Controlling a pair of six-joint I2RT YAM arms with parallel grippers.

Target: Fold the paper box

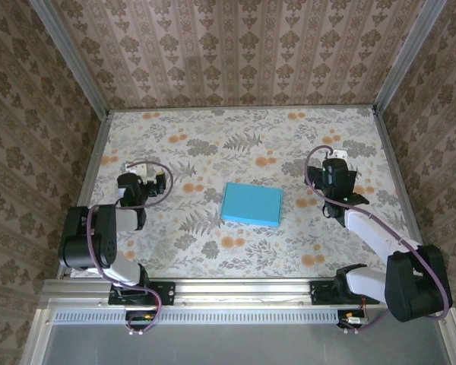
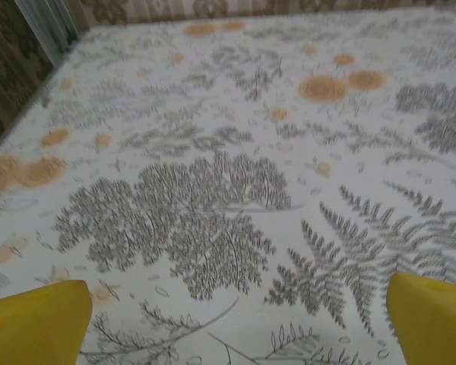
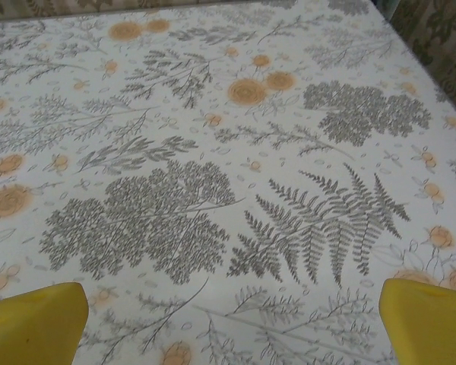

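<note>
Left gripper point(image 1: 153, 182): jaws spread wide and holding nothing. In the left wrist view point(image 2: 232, 327) its two yellow fingers point(image 2: 34, 323) sit at the lower corners of the frame, with bare patterned surface between them. Right gripper point(image 1: 336, 171): likewise spread wide and empty. In the right wrist view point(image 3: 232, 323) its yellow fingers point(image 3: 425, 319) stand far apart over fern and orange flower print. Paper box point(image 1: 251, 204): seen from above, it lies at about the middle of the table point(image 1: 213, 137) with its turquoise-blue face up. It is a flat rectangle with the long side running roughly 9 to 3 o'clock, turned slightly clockwise. No raised flap can be made out from this height. Position relative to the box: the left gripper is at 9 o'clock and well apart from it, and the right gripper is at about 2 o'clock, also well apart. Neither touches the card. The box rests between the two arms, clear of both. Both arm bases are bolted to the metal rail point(image 1: 235, 289) at 6 o'clock. The table carries a pale floral cloth and is enclosed on three sides by patterned walls point(image 1: 243, 53).
</note>
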